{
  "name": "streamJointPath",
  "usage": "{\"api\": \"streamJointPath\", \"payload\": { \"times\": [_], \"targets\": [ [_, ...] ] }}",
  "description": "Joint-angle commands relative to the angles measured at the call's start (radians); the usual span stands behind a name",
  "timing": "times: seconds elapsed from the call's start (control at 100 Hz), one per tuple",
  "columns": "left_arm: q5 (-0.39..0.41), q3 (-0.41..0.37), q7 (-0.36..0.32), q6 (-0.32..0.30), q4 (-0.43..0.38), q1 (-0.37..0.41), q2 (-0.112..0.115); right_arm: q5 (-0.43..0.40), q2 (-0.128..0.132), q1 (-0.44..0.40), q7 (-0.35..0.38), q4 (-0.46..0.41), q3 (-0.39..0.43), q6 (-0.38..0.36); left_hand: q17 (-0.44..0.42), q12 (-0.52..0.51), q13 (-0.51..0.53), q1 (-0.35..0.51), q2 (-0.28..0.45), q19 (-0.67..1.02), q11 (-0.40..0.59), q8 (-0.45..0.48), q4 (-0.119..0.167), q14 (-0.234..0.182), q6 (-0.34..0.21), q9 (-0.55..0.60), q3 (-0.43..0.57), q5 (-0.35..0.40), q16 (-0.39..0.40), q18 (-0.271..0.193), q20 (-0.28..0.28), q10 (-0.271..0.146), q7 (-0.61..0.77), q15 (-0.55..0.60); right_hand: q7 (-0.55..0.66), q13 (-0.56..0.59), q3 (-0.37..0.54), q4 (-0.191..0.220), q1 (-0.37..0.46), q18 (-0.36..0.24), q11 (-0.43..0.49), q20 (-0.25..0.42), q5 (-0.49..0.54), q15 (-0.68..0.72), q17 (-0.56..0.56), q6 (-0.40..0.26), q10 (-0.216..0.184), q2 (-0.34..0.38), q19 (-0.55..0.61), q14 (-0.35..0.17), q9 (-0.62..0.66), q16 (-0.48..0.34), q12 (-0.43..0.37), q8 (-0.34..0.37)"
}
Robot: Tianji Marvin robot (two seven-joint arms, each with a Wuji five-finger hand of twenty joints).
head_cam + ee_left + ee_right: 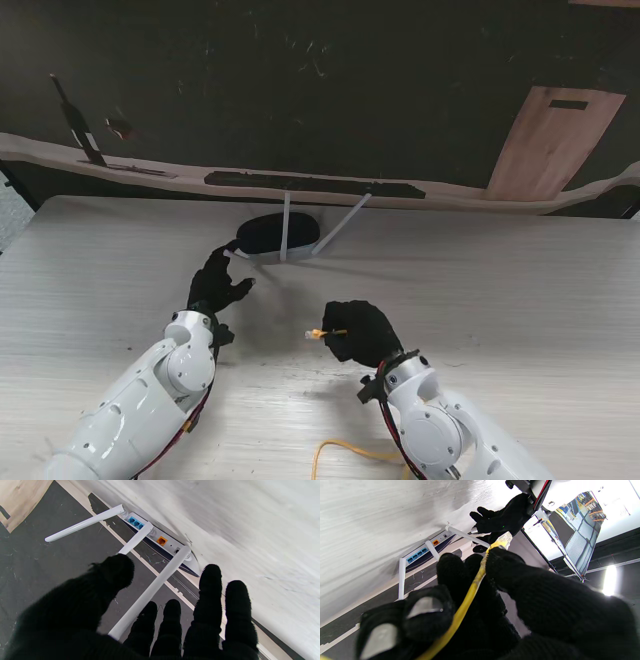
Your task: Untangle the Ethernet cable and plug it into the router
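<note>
The router [278, 232], dark-topped with white antennas, sits at the table's far edge with its ports facing toward me. Its back shows blue ports [136, 523] and an orange port [161, 540]. My left hand [218, 283] is at its left side; one antenna [150, 587] runs between thumb and spread fingers, with no firm grip visible. My right hand [360, 332], nearer to me, is shut on the yellow Ethernet cable [467, 597]. The plug [316, 333] sticks out toward the left hand, apart from the router. The rest of the cable [350, 452] trails off toward me.
Beyond the table's far edge [470, 200] lies dark floor with a wooden board [555, 140] at the right. A dark flat strip [310, 184] lies just past the router, and a black tool-like object [80, 125] sits far left.
</note>
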Motion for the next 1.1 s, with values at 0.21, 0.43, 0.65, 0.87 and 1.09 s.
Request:
{"api": "streamJointPath", "payload": {
  "times": [0.21, 0.43, 0.65, 0.87, 1.09],
  "targets": [
    [-0.128, 0.03, 0.0, -0.045, 0.088, -0.081, -0.065, -0.001, 0.0, -0.003, 0.02, -0.013, -0.006, 0.009, 0.098, 0.072, 0.176, 0.224, 0.149, 0.095, 0.107, 0.171, -0.019, 0.017, -0.097, 0.399, -0.097, 0.272, 0.013, -0.005, 0.045, -0.065, 0.307, 0.123, 0.076, -0.001, 0.028, 0.021, 0.052, -0.105, 0.083, -0.001, 0.004, 0.057, 0.01, -0.026, 0.157, 0.046, 0.146, -0.046, 0.044, 0.004, 0.016, 0.03],
    [-0.215, 0.015, 0.018, -0.06, 0.088, -0.081, -0.09, -0.005, 0.0, -0.014, 0.011, -0.019, 0.004, 0.006, 0.144, 0.235, 0.247, 0.524, 0.248, 0.131, 0.318, 0.127, -0.011, 0.057, -0.02, 0.738, -0.551, 0.452, 0.009, 0.044, 0.071, 0.087, 0.452, 0.178, 0.078, -0.001, 0.028, 0.022, 0.053, -0.105, 0.084, -0.001, 0.003, 0.057, 0.01, -0.025, 0.157, 0.047, 0.146, -0.046, 0.044, 0.004, 0.016, 0.029],
    [-0.185, -0.036, -0.005, 0.038, -0.084, 0.024, -0.058, -0.009, -0.002, -0.017, -0.004, -0.022, 0.013, -0.009, 0.199, 0.241, 0.303, 0.553, 0.258, 0.2, 0.487, 0.124, 0.001, 0.095, 0.037, 0.756, -0.587, 0.466, 0.092, 0.095, 0.112, 0.12, 0.465, 0.286, 0.08, -0.001, 0.027, 0.022, 0.053, -0.105, 0.085, -0.002, 0.001, 0.054, 0.01, -0.028, 0.156, 0.048, 0.146, -0.045, 0.042, 0.002, 0.017, 0.028],
    [-0.086, -0.096, -0.032, 0.174, -0.343, 0.218, -0.015, 0.001, -0.006, -0.018, -0.014, -0.015, 0.007, -0.014, 0.218, 0.216, 0.327, 0.551, 0.238, 0.19, 0.463, 0.108, 0.0, 0.102, 0.082, 0.772, -0.558, 0.492, 0.086, 0.119, 0.115, 0.135, 0.443, 0.25, 0.081, -0.001, 0.026, 0.022, 0.053, -0.105, 0.085, -0.002, 0.001, 0.055, 0.01, -0.025, 0.157, 0.048, 0.146, -0.044, 0.042, 0.001, 0.017, 0.027],
    [-0.018, -0.113, -0.038, 0.255, -0.535, 0.396, 0.006, 0.014, -0.009, -0.02, -0.019, -0.007, -0.001, -0.021, 0.208, 0.204, 0.313, 0.543, 0.229, 0.166, 0.438, 0.1, -0.004, 0.111, 0.092, 0.767, -0.536, 0.496, 0.075, 0.125, 0.107, 0.144, 0.423, 0.223, 0.082, -0.001, 0.026, 0.023, 0.055, -0.105, 0.084, -0.002, 0.001, 0.054, 0.01, -0.027, 0.158, 0.048, 0.146, -0.043, 0.042, 0.001, 0.016, 0.025]
  ]
}}
